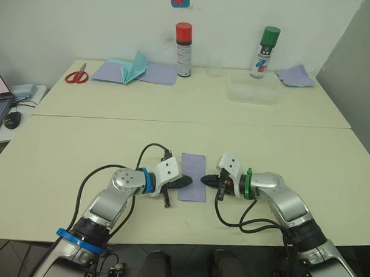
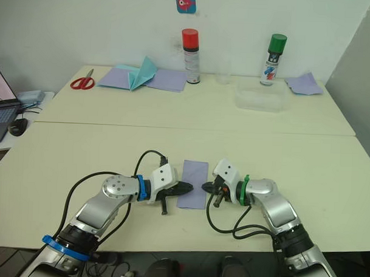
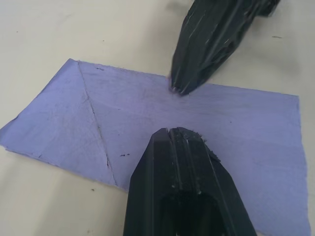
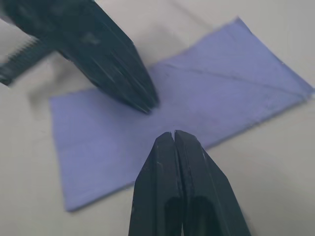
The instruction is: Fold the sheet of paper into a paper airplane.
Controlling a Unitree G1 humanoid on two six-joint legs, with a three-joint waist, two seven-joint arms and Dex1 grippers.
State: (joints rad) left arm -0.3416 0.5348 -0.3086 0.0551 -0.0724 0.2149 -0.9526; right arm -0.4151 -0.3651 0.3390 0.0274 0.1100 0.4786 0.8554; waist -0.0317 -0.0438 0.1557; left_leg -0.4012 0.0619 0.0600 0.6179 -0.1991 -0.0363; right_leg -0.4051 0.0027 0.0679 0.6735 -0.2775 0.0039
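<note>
Lavender paper, the sheet of paper (image 1: 192, 176), lies flat on the near tabletop (image 1: 63, 152) as a narrow upright rectangle, long sides running toward 12 and 6 o'clock from where I watch through the head cameras. Crease lines show on it in the wrist views, one slanting across a corner. It sits between my two claws, roughly centred in front of me.

At the sheet's 9 o'clock edge I see the left claw (image 1: 187, 180), its black fingers pressed together into a single point with nothing between them; the tip rests over the paper's edge. At 3 o'clock the right claw (image 1: 205, 179) is likewise closed tight and empty, its tip at or just over the opposite long edge. I cannot tell whether either tip is pressing on the paper or only hovering above it. In the left wrist view the two tips point at each other across the lavender surface, near but apart.

Farther out, toward 12 o'clock on the far tabletop, stand a red-capped spray can (image 1: 184, 50) and a green-capped spray can (image 1: 265, 52), with a clear plastic tray (image 1: 253, 92) just below the green one. At about 11 o'clock lie more lavender sheets (image 1: 158, 73) with a teal folded paper piece (image 1: 136, 66) on them, and red-handled scissors (image 1: 77, 76) to their left. A small lavender scrap (image 1: 295, 76) lies at 1 o'clock.
</note>
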